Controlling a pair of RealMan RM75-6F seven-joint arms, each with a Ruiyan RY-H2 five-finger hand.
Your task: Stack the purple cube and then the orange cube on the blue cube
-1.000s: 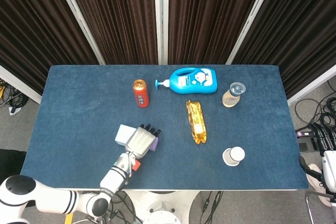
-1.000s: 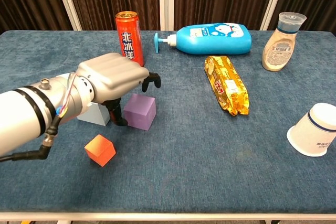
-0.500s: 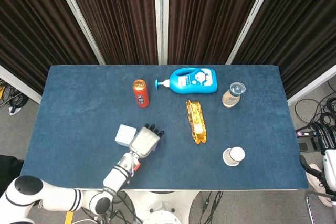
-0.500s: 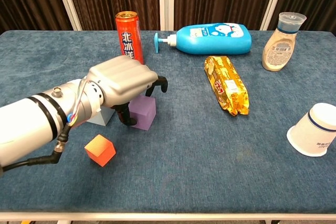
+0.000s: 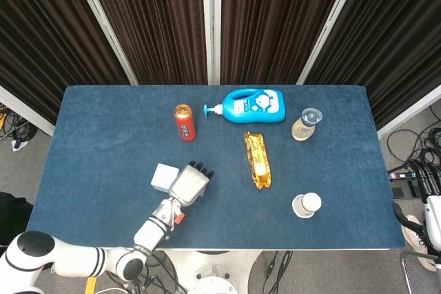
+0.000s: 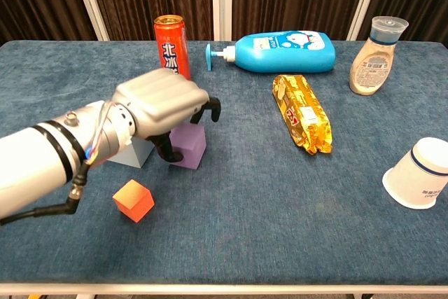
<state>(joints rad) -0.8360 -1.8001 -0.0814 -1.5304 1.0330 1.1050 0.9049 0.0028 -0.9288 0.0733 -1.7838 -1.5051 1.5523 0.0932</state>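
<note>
My left hand (image 6: 162,105) arches over the purple cube (image 6: 189,145). Its thumb presses the cube's left side and its fingers curl down over the far side, so it grips the cube. In the head view the left hand (image 5: 191,182) hides most of the purple cube. The pale blue cube (image 6: 133,153) stands just left of the purple one, partly behind my wrist, and shows as a light square (image 5: 164,177) from above. The orange cube (image 6: 133,199) lies nearer the front edge, below my forearm; from above only a sliver of the orange cube (image 5: 178,217) shows.
A red can (image 6: 172,47) stands behind the hand. Further right lie a blue pump bottle (image 6: 283,51) on its side and a yellow snack packet (image 6: 302,112). A dressing bottle (image 6: 378,45) stands at the back right, and a paper cup (image 6: 421,172) lies at the right.
My left hand moved right over the purple cube and closed around it. The cube has since shifted slightly left and away from me with the hand.
</note>
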